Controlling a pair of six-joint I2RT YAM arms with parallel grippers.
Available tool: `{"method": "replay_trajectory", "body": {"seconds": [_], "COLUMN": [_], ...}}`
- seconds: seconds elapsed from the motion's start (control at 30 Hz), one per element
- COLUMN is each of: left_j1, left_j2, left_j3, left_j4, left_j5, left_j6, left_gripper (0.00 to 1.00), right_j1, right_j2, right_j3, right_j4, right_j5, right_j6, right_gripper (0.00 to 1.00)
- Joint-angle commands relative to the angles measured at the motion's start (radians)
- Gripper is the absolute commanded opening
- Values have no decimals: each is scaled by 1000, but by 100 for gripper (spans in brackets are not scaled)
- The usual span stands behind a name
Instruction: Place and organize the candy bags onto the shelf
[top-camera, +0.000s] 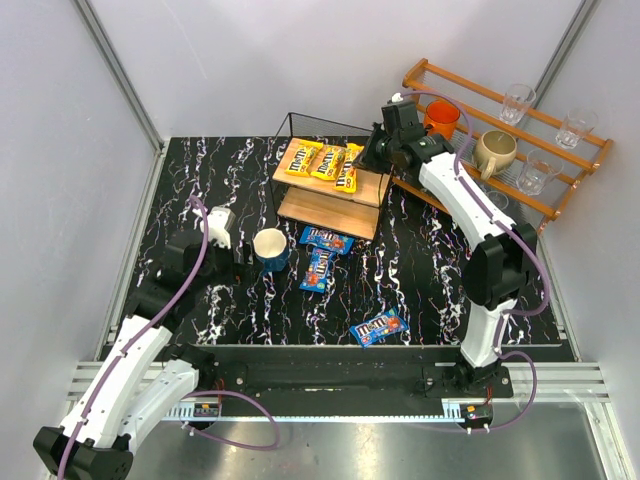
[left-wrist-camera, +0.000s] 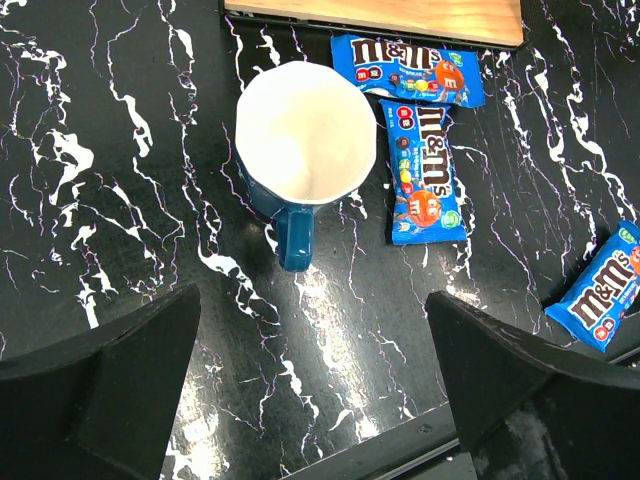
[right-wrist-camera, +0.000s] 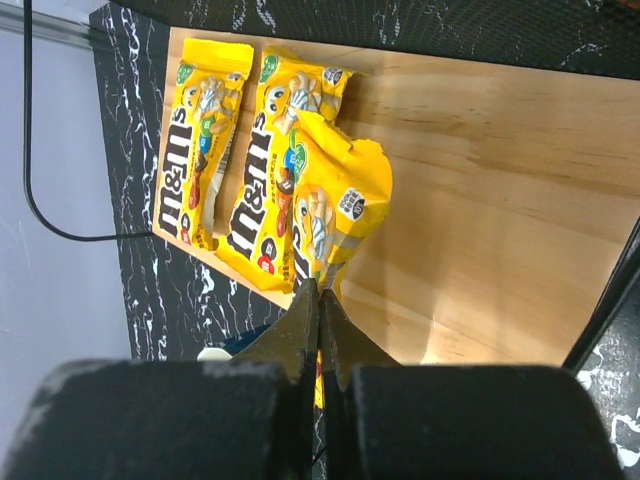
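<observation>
Right jaws clenched on yellow bag (right-wrist-camera: 340, 195) overhanging shelf (right-wrist-camera: 500, 180) edge, bare wood alongside. Left jaws spread.

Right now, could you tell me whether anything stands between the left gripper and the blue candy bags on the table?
Yes: the blue mug stands between the left gripper and the two blue bags lying by the shelf. The third blue bag, nearer the arms, looks unobstructed.

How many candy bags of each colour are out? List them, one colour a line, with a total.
Yellow candy bags: 3, at the shelf's top board, one pinched by the right gripper.
Blue candy bags: 3, on the table.
Total: 6
</observation>
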Motion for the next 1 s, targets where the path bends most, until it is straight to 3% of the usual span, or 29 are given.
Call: {"method": "replay_trajectory", "body": {"seconds": [0.0,0.47,0.77,0.97], "left_j1": [-5,-5,-5,-5], "left_j2": [-7,-5,-7,-5], "left_j3": [8,11,9,9], "left_j4": [27,28,28,27], "left_j5": [-17,-17,-22,-22], "left_j6": [-9,-9,-9,-9], "left_gripper": [99,99,99,99], "right_j1": [-14,-34,-43,-45], "right_j2": [17,59,38,4], "right_j3": [70,93,101,117], "right_j4": [9,3,15,18], "right_j5": [-1,-5,33,65], "right_j6": [16,2,-16,-51], "right_gripper": [0,0,34,38]}}
